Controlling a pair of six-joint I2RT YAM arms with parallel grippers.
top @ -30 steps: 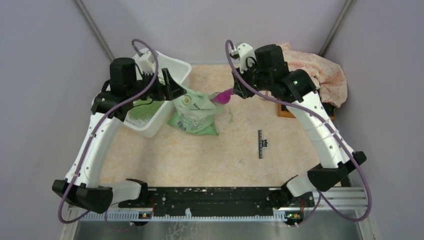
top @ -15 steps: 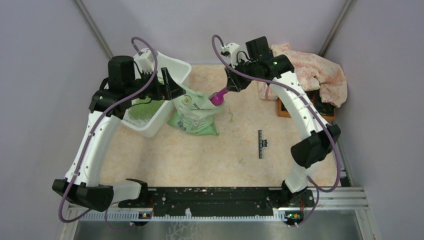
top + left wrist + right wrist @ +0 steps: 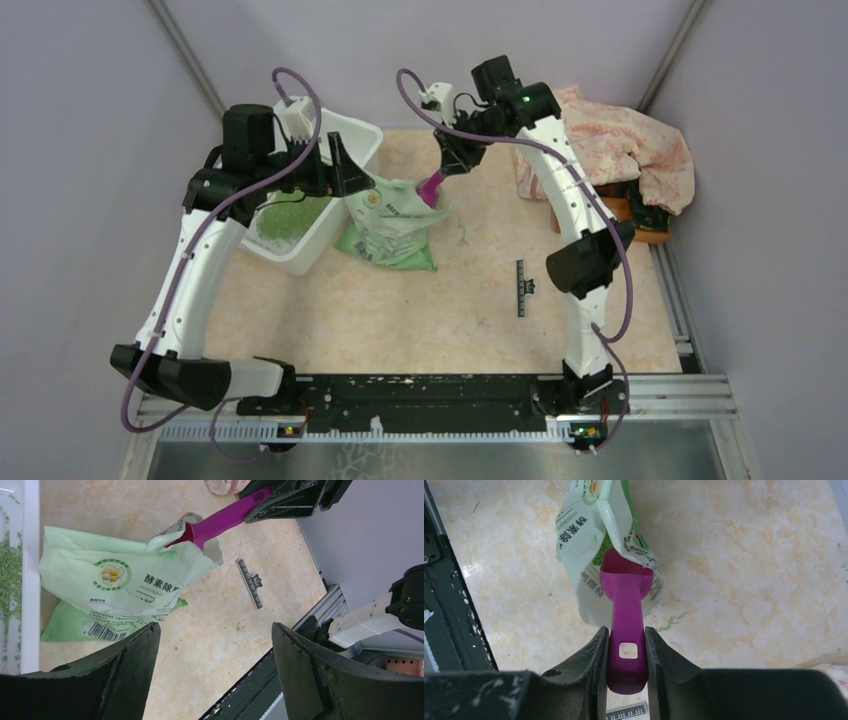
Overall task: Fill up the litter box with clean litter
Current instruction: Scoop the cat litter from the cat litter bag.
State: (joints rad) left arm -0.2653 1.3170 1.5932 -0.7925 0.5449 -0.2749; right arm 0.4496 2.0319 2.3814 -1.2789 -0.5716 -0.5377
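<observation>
The litter box (image 3: pixel 358 131), a white tub, stands at the back left, with a patch of green clean litter (image 3: pixel 287 218) inside; its wall (image 3: pixel 30 580) and granules (image 3: pixel 9 577) show at the left wrist view's left edge. My left gripper (image 3: pixel 350 172) hovers open and empty over the tub's right rim, beside the light green bag (image 3: pixel 393 226). My right gripper (image 3: pixel 447 160) is shut on the handle of a purple scoop (image 3: pixel 433 189). The scoop (image 3: pixel 626 592) points down into the bag's open mouth (image 3: pixel 594 535), its bowl partly hidden. The left gripper (image 3: pixel 215 645) has nothing between its fingers.
A pink floral cloth (image 3: pixel 625 150) covers part of an orange tray (image 3: pixel 645 222) at the back right. A black ruler (image 3: pixel 521 288) lies right of centre. A few stray green granules (image 3: pixel 462 233) lie beside the bag. The black base rail (image 3: pixel 430 393) runs along the front.
My right arm swung left and came down, turning the scoop in the bag's mouth. The left arm barely moved.
</observation>
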